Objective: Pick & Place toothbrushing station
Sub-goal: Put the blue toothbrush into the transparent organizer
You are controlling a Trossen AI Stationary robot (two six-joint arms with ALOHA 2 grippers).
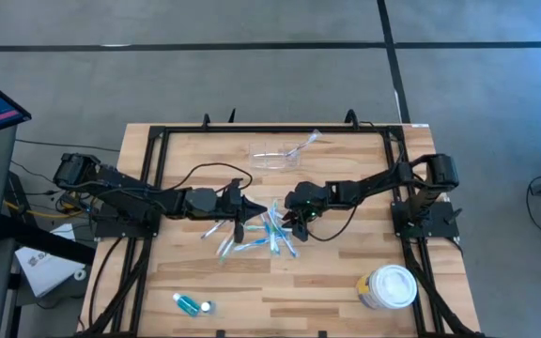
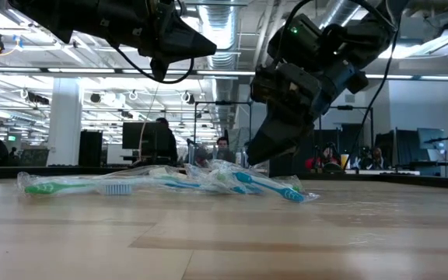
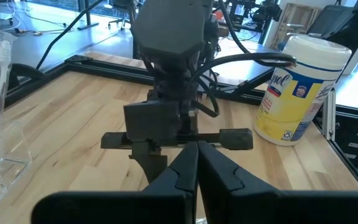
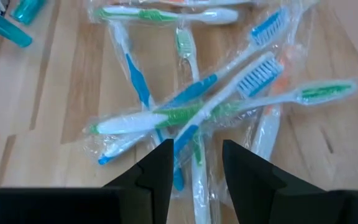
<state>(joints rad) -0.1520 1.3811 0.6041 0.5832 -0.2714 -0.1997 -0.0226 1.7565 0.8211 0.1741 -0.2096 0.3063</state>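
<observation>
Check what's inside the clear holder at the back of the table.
The clear holder has one wrapped toothbrush leaning in it, head sticking out past the rim. Another white, toothbrush-like stick shows through the plastic from above. The other toothbrushes lie piled mid-table, under the right gripper.

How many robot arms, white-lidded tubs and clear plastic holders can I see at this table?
Robot arms: 2, the left arm and the right arm
White-lidded tub: 1
Clear holder: 1
Total: 4
</observation>
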